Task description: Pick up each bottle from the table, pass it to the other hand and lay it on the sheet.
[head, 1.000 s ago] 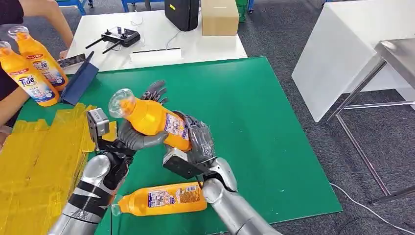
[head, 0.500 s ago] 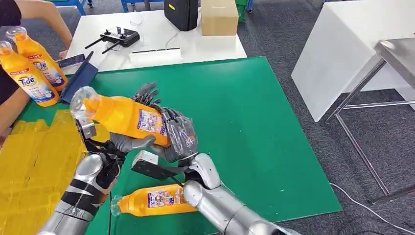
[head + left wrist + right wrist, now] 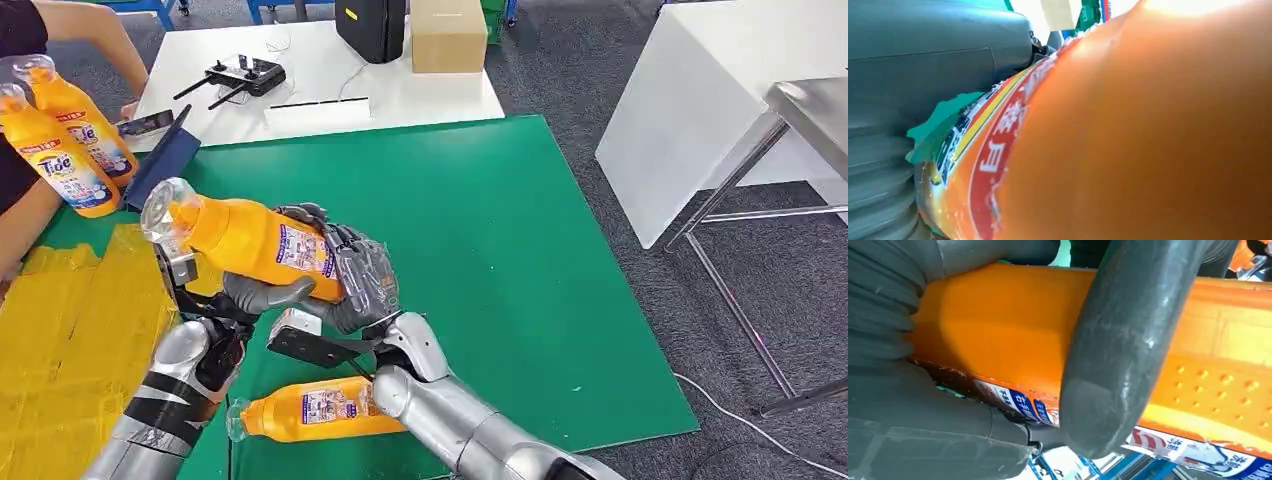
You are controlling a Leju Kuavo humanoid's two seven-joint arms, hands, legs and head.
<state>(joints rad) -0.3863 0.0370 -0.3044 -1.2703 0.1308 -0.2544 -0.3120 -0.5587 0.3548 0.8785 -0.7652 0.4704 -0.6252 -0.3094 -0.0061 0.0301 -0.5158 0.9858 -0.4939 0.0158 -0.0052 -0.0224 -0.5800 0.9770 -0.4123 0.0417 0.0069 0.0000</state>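
Note:
An orange bottle [image 3: 250,240] with a clear cap hangs above the green mat, its cap toward the yellow sheet [image 3: 70,330]. My left hand [image 3: 262,290] holds it from below, thumb under the body and fingers curled over the far side. My right hand [image 3: 362,278] wraps the base end. Up close the bottle [image 3: 1148,125] lies against my left hand [image 3: 923,75]. In the right wrist view a dark finger [image 3: 1128,340] crosses the bottle [image 3: 998,325]. A second orange bottle [image 3: 310,410] lies on the mat under my right forearm.
Two more orange bottles stand in front of a person at the upper left. A blue folder [image 3: 165,155] stands at the mat's [image 3: 520,230] far left corner. Behind it a white table carries a controller [image 3: 245,75], a cardboard box [image 3: 448,35] and a black case [image 3: 372,25].
My right hand has carried the bottle to the left, nearer the yellow sheet. My left fingers, spread behind the bottle earlier, have now curled over it.

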